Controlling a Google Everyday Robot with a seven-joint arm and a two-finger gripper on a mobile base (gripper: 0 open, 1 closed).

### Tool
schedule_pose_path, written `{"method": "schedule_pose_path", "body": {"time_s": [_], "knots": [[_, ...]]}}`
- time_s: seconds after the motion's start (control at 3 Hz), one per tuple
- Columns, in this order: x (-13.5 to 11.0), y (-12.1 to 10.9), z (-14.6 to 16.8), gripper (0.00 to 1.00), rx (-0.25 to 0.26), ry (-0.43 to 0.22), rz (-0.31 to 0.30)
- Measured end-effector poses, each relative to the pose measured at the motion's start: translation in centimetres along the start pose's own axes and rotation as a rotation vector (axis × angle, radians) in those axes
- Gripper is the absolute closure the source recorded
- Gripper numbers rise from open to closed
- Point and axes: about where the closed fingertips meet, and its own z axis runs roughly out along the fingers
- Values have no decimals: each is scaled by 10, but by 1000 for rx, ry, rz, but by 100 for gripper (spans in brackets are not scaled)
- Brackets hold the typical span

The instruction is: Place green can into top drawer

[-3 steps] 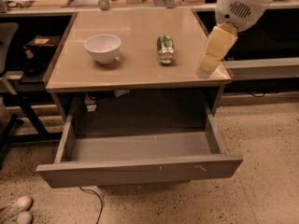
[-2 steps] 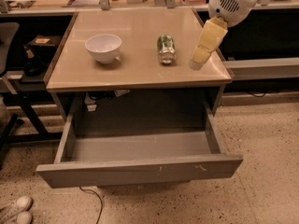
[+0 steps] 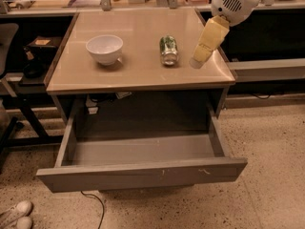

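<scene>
At the lower left corner a pair of white shoes (image 3: 14, 214) is cut off by the frame edge, and a dark chair (image 3: 5, 80) at the left edge shows only in part. On the left half of the beige table (image 3: 138, 76) stands the white bowl (image 3: 104, 48), upright. Right of it, near the middle of the tabletop and well apart from the bowl, the green can (image 3: 168, 50) lies on its side, one shiny end turned toward the camera. It is not in the top drawer (image 3: 143, 173), which stands pulled out in the lower half of the frame, its grey front bearing small white scuffs. A thin cable (image 3: 93, 202) trails from beneath it. The dark recess under the tabletop hides what hangs there. At the upper right the gripper (image 3: 196, 62) points down over the table's right edge, near the can but not touching it. Its yellowish length reads as one shape, so whether it is wide or narrow cannot be told. The arm above it is cut off by the top edge.
</scene>
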Motion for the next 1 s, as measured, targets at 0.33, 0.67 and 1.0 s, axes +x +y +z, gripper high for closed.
{"method": "schedule_pose_path", "body": {"time_s": [0.33, 0.67, 1.0], "knots": [[-17, -11, 16, 0, -43, -34, 49], [-37, -29, 34, 0, -86, -53, 98], [-53, -43, 52, 0, -117, -58, 132]]}}
